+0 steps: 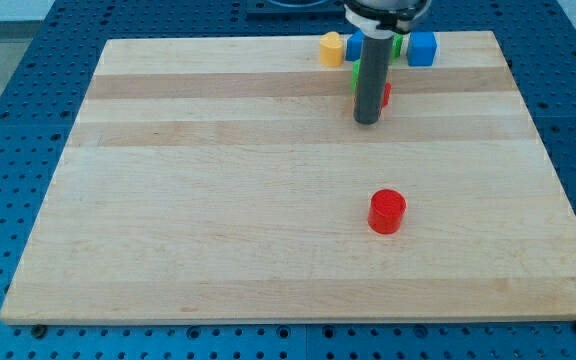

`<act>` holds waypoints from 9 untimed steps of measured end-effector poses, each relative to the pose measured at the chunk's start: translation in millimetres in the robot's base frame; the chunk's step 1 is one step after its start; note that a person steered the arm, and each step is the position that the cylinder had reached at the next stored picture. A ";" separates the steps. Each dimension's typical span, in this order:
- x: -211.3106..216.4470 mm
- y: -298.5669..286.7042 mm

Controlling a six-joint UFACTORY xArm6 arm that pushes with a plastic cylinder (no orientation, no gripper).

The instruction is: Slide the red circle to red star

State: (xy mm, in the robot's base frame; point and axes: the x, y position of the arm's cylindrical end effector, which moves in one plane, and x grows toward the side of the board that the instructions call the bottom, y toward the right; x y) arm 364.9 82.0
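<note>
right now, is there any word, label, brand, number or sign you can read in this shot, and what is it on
None: nothing readable shows.
The wooden board, the red circle, the yellow block and the blue block are all plain.
The rod ending in my tip carries no visible marking.

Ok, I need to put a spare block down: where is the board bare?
Bare: the whole view's left, and the strip below the red circle. Crowded: the view's top, where my tip stands among a yellow block, blue block and half-hidden green and red pieces.
</note>
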 end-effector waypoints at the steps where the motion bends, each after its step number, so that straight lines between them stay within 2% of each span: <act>1: 8.8 -15.1; 2: -5.1 -62.0; 3: -1.5 -107.8; 4: 92.5 -107.8; 5: 210.2 -56.5; 6: 215.7 36.9; 7: 180.3 54.6; 9: 173.8 -23.9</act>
State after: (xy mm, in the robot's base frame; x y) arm 538.7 58.1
